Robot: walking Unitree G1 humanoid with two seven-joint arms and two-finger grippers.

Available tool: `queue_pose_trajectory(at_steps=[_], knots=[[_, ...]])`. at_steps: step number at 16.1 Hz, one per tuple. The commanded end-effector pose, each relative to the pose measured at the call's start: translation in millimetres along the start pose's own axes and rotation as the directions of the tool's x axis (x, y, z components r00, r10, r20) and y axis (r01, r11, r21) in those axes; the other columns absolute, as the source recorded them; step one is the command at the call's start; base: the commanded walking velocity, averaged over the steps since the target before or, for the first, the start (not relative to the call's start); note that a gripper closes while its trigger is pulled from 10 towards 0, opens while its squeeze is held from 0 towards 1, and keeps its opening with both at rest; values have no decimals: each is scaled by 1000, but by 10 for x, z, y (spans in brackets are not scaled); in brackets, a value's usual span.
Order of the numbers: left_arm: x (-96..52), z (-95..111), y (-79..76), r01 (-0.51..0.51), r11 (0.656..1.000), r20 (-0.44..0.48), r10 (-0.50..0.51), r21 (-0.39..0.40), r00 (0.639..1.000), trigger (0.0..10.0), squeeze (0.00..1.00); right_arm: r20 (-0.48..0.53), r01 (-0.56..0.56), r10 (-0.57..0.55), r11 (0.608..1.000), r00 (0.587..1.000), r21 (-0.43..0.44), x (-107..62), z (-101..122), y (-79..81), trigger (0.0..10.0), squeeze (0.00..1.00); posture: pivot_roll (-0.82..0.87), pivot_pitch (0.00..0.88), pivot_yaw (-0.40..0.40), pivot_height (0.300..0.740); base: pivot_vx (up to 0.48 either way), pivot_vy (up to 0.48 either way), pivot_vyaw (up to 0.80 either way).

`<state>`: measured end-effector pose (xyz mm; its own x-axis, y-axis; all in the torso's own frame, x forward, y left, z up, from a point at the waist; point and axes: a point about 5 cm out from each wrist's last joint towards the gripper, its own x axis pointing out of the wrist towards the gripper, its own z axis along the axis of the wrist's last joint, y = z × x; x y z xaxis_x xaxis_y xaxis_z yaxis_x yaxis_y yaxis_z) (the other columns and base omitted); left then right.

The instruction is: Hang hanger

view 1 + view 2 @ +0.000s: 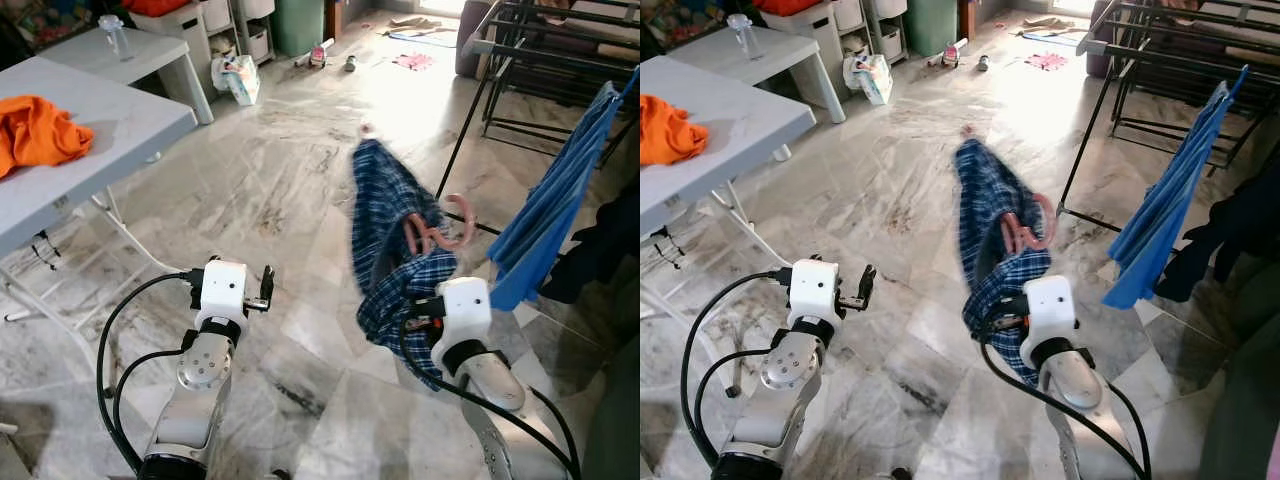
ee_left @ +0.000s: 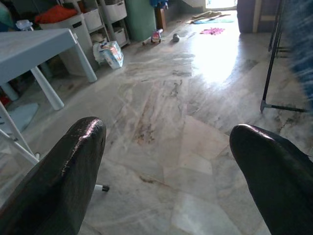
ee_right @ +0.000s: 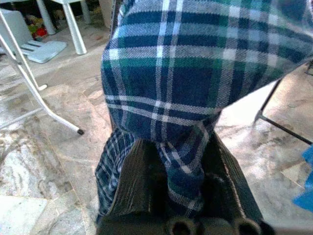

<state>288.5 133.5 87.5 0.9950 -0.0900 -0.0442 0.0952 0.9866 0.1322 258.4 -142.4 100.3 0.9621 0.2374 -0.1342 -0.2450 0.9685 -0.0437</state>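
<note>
A blue-green plaid shirt (image 1: pixel 385 225) on a pink hanger (image 1: pixel 452 228) hangs in the air over the marble floor, its hook pointing right. My right gripper (image 3: pixel 178 161) is shut on the shirt's cloth, which is pinched between its fingers (image 3: pixel 134 181). The black drying rack (image 1: pixel 560 60) stands at the far right, with a blue garment (image 1: pixel 555 200) draped on its near rail just right of the hanger. My left gripper (image 1: pixel 265 285) is held low at the left, open and empty, its fingers (image 2: pixel 73 166) wide apart above the floor.
A grey folding table (image 1: pixel 110 130) with an orange cloth (image 1: pixel 35 130) stands at the left. Behind it are a white table (image 1: pixel 150 55) with a bottle, storage drawers and a bag (image 1: pixel 238 78). Dark clothing (image 1: pixel 610 245) hangs at the right edge.
</note>
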Motion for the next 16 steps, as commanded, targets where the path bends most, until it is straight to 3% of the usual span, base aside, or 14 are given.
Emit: queue_pose_trajectory(at_steps=[1,7,10,13,16], knots=[[-7,7,7,-1,1000,7,0,3,1000,10000,0,56,-22,22,1000,998,-14,3,132,46,10000,0,-47,71,39,740,0,0,663],[-27,5,26,25,999,13,-24,-33,1000,10000,0,71,-30,31,999,997,-17,-12,155,57,10000,0,-49,73,43,740,0,0,81],[-24,11,26,34,999,17,-34,-36,999,10000,0,75,-34,35,999,997,-8,-16,156,82,10000,0,-47,73,46,740,0,0,685],[-26,10,21,45,998,18,-45,-38,999,10000,0,75,-35,36,999,997,-6,-25,148,90,10000,0,-48,74,48,740,260,0,585],[-25,10,21,47,998,19,-46,-39,999,10000,0,75,-33,34,999,997,-6,-28,149,87,10000,0,-49,75,47,740,271,0,0]])
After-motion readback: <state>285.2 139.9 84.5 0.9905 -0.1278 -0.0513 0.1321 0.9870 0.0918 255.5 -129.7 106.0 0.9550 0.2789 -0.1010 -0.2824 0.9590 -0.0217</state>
